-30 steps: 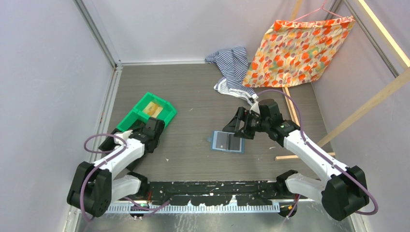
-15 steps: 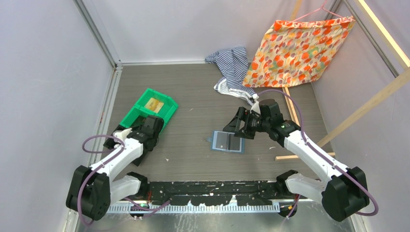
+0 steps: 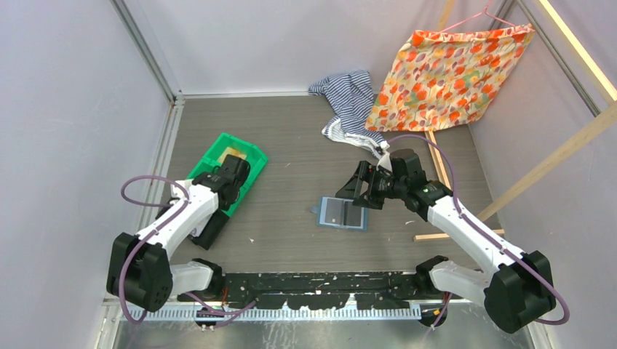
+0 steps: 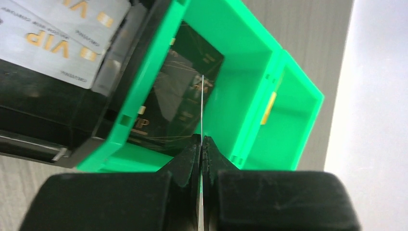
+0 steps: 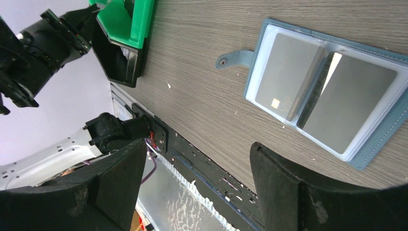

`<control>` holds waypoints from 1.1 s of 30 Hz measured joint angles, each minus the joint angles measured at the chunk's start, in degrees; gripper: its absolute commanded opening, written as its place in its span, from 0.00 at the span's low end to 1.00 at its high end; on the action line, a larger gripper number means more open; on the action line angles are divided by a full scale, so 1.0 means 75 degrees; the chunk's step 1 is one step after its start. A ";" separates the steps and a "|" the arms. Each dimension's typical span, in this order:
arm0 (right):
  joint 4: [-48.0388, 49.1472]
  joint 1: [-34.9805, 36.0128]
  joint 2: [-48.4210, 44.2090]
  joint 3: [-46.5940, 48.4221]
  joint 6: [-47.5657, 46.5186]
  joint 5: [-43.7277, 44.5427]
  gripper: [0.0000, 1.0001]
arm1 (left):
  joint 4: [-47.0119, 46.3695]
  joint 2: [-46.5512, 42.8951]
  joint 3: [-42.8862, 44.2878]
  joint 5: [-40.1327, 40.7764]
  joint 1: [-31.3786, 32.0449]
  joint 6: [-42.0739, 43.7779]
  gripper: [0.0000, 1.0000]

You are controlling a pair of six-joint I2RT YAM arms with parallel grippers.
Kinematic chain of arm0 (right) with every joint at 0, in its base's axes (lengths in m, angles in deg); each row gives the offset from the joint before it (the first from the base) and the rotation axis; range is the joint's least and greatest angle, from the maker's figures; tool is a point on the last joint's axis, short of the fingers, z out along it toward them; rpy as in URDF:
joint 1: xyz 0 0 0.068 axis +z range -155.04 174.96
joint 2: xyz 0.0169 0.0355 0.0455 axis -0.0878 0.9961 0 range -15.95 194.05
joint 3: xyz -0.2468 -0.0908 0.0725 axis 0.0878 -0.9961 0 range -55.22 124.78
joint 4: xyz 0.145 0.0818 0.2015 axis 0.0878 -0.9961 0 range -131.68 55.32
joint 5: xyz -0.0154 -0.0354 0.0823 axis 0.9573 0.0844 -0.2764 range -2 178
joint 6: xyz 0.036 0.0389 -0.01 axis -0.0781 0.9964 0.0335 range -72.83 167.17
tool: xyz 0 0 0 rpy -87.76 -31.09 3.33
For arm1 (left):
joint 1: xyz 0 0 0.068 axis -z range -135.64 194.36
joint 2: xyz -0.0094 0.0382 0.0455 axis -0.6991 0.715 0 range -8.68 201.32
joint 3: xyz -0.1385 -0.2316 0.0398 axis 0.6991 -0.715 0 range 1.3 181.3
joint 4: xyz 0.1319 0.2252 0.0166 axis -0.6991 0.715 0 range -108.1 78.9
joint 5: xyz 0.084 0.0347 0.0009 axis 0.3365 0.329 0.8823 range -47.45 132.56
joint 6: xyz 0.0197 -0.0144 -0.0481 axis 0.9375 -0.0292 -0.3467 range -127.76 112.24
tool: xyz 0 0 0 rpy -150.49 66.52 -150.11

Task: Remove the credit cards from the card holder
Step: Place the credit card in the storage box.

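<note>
**While one card hangs over the bin, two more wait in the holder**

With my left gripper (image 4: 202,144) pinched shut on the held card (image 4: 202,103), seen edge-on as a pale sliver, I hang above the green bin (image 4: 235,67). Below the sliver is the compartment where a dark card (image 4: 178,96) already lies flat. Silver VIP cards (image 4: 57,33) sit at a black tray (image 4: 43,115) just beside the bin.

My right gripper (image 5: 197,149) hangs wide and empty over the table (image 5: 202,72), touching nothing. The holder (image 5: 375,144) lies open and flat beyond its fingertips, nearer the right finger than the left and not between them. From above it sits mid-table, well apart from the bin. Two grey cards (image 5: 284,72) show through its clear sleeves, one to a panel.

By my reckoning these cards are light, stiff and slick. They are too thin to lift off a flat surface, so the place to take one is a short edge where it meets the sleeve mouth, pinched across its faces. The holder looks soft and nearly weightless, so I expect it to slide or lift with any tug unless something pins it. The sleeve may grip the card more than my pads do. Whether either card stands proud of its slot I cannot tell from here.
</note>
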 measured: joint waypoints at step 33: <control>0.0067 -0.0009 -0.0032 -0.0003 0.0017 -0.0143 0.83 | -0.0149 -0.2148 -0.1644 -0.0029 -0.1169 -0.0006 0.01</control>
